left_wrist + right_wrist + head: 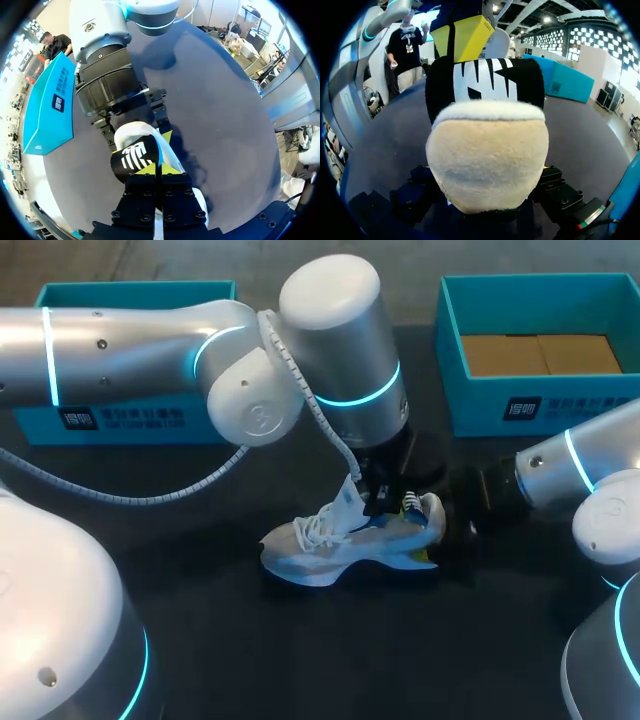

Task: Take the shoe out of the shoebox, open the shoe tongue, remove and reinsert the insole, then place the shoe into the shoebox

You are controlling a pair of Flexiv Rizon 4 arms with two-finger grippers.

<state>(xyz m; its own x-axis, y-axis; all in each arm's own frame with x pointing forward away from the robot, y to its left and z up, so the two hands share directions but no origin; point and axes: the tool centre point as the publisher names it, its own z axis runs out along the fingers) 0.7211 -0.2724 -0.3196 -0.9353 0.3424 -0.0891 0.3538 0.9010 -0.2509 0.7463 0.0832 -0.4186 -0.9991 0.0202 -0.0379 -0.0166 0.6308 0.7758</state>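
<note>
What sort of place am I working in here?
Probably a robot test bench set up for shoe handling: a dark table, two teal shoeboxes, and a white sneaker.

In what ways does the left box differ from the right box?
The left box is mostly hidden behind the left arm; the right box shows almost whole. The right box's brown bottom is visible; the left box's inside is not. Both are teal with a front label.

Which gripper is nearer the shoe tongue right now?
Left. The left gripper is shut on the tongue from above. The right gripper is at the heel of the shoe, behind the tongue.
</note>
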